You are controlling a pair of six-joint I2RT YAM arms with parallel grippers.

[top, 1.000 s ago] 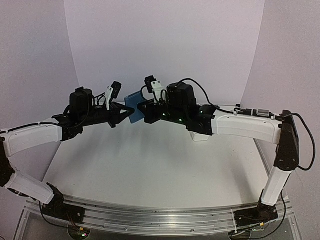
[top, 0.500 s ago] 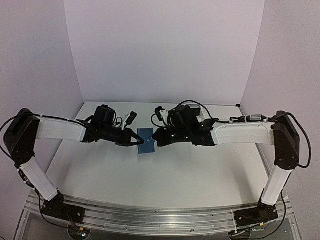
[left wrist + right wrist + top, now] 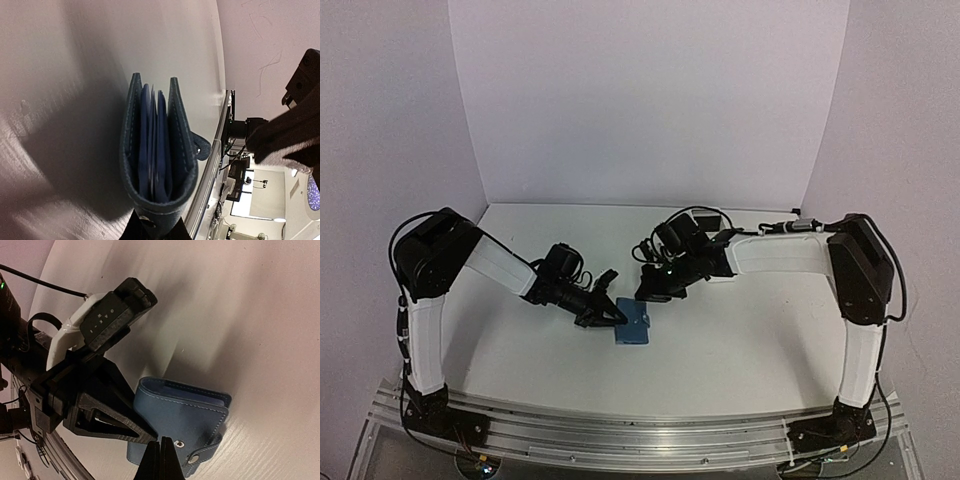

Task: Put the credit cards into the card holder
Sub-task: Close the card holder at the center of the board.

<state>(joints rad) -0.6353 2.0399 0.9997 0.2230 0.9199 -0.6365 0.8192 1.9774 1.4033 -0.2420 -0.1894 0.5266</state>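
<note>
Top external view: card holder (image 3: 635, 323) pinched at its fold by left gripper (image 3: 612, 315), likely for steadying; right gripper (image 3: 648, 294) closed, empty.

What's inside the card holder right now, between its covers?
In the left wrist view, the card holder gapes slightly, and several blue inner leaves stand between its covers. No black card edge shows there. Anything deep in the pockets is hidden by those leaves.

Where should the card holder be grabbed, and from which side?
Pinch the card holder by its folded spine, coming from the left, where the left end effector grips it. That edge is closed and firm; the opposite edge gapes, with the snap tab loose.
</note>
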